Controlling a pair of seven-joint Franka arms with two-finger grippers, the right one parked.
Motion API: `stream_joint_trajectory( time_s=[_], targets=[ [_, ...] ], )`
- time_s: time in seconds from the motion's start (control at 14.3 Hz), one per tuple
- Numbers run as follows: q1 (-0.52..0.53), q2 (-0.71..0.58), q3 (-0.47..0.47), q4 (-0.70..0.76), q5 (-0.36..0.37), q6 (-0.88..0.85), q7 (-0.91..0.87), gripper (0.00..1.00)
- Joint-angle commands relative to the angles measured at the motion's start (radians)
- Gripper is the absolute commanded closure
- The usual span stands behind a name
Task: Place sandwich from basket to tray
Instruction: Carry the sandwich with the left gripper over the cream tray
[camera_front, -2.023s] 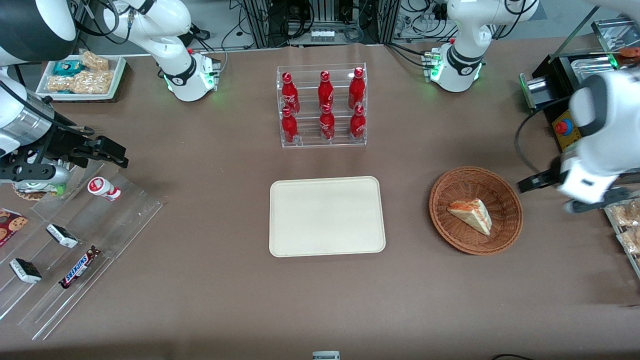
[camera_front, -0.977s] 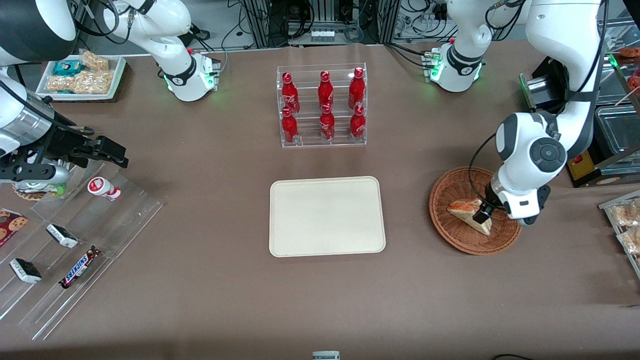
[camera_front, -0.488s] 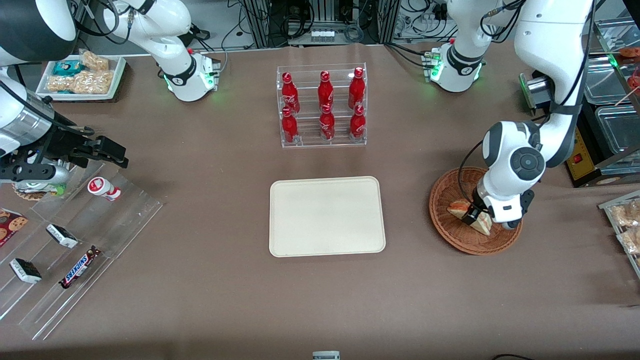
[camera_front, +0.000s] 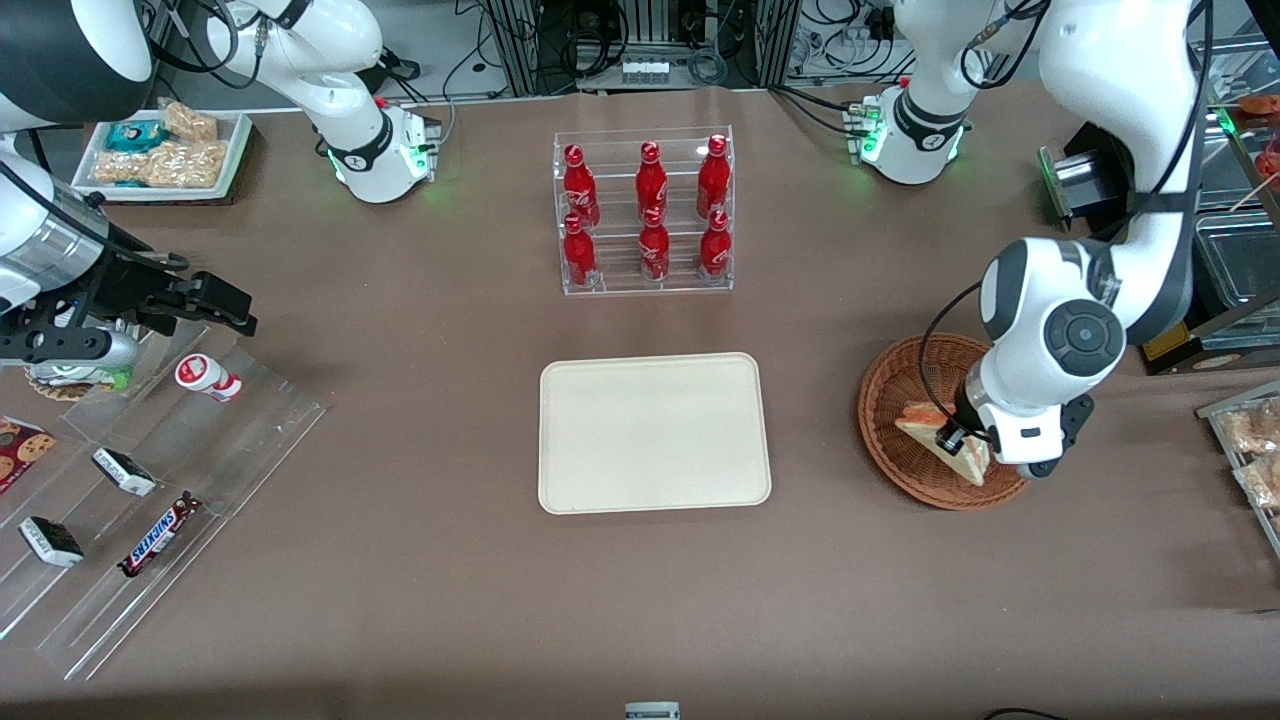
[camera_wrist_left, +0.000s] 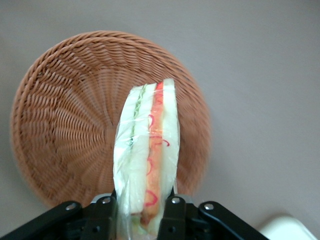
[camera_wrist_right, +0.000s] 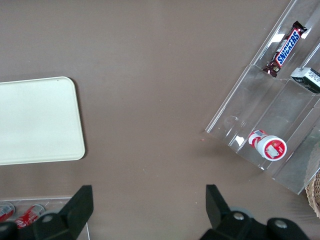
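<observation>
Black two-finger gripper (camera_front: 950, 436) (camera_wrist_left: 140, 212) of the working arm, low over the round reddish-brown woven wicker basket (camera_front: 893, 442) (camera_wrist_left: 60, 125), fingers (camera_wrist_left: 102, 215) clamped on either flat side of the small triangular sandwich wedge in clear wrap (camera_front: 925, 428) (camera_wrist_left: 146, 155). Wedge pinched at one end, held on edge between the pads, pale bread outside, green and red-orange filling lines running along its length, the rest reaching out from the fingertips across the basket's woven floor. Whether lifted clear of the weave or touching it: cannot tell. Basket toward the working arm's end of the brown table (camera_front: 420, 580). Flat cream-beige rectangular tray with rounded corners (camera_front: 655, 432) (camera_wrist_right: 35, 122) beside the basket, well apart from it, toward the parked arm's end. Clear acrylic rack of red bottles (camera_front: 645, 212) farther from the front camera than the tray.
</observation>
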Motion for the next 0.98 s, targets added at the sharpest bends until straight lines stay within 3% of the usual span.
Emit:
stream_joint_trajectory(
  time_s=[0.0, 0.14, 0.42, 0.56, 0.91],
  targets=[
    [-0.147, 0.008, 0.009, 0.183, -0.010, -0.154, 0.019, 1.00],
    [-0.248, 0.054, -0.036, 0.217, -0.014, -0.142, 0.072, 1.00],
    [-0.446, 0.281, -0.068, 0.370, 0.013, -0.040, 0.067, 1.00],
    [-0.495, 0.356, -0.070, 0.395, 0.088, 0.017, 0.063, 1.00],
    [-0.541, 0.444, -0.068, 0.390, 0.154, 0.112, 0.064, 0.96]
  ],
)
